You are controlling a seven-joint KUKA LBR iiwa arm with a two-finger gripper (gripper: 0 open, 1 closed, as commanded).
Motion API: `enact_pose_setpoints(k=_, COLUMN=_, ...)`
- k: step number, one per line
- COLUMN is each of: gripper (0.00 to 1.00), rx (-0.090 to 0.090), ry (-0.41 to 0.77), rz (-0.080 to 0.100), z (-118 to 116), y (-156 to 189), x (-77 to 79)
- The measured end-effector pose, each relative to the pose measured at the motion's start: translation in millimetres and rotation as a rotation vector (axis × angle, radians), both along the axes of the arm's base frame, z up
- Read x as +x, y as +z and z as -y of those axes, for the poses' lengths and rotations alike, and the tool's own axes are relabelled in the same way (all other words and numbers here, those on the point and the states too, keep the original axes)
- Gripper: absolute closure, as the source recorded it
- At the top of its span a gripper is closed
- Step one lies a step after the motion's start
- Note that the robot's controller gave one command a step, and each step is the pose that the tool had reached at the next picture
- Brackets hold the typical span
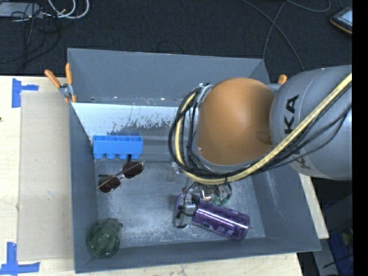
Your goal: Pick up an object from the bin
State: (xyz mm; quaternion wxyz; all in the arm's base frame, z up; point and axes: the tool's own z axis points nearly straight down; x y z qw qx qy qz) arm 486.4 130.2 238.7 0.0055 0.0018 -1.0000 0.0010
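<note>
Bin (pixel 80 177): grey sheet metal, matt, its floor scuffed and speckled with pale flecks. Purple cylinder (pixel 221 221): smooth wrap with a glossy, foil-like sheen. Blue block (pixel 117 146): moulded plastic, matt to satin. Sunglasses (pixel 121 176): glossy dark reddish lenses, thin frame. Green lump (pixel 103 238): translucent, glassy, softly highlighted. Orange cover (pixel 233 122) on the wrist: smooth, semi-gloss shell. Cables (pixel 183 125): smooth black and yellow sheathing.

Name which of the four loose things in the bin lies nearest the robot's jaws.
The purple cylinder, lying on its side at the near right. The blue block, the sunglasses and the dark green round thing all lie farther off, towards the left.
</note>
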Motion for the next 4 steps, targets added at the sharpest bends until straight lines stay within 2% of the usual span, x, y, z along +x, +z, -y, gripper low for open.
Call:
enact_pose_setpoints(k=1, gripper=0.00, rx=0.002, ry=-0.006, rz=0.008, z=1.0, y=3.9, x=1.7)
enact_pose_setpoints(k=2, gripper=0.00, rx=0.002, ry=0.011, rz=0.011, z=41.2, y=-79.2, x=13.8)
enact_pose_setpoints(k=3, gripper=0.00, rx=0.004, ry=0.156, rz=0.015, z=89.8, y=-80.9, x=-6.0)
enact_pose_setpoints(k=4, gripper=0.00, rx=0.002, ry=-0.112, rz=0.007, z=129.0, y=-107.8, x=0.0)
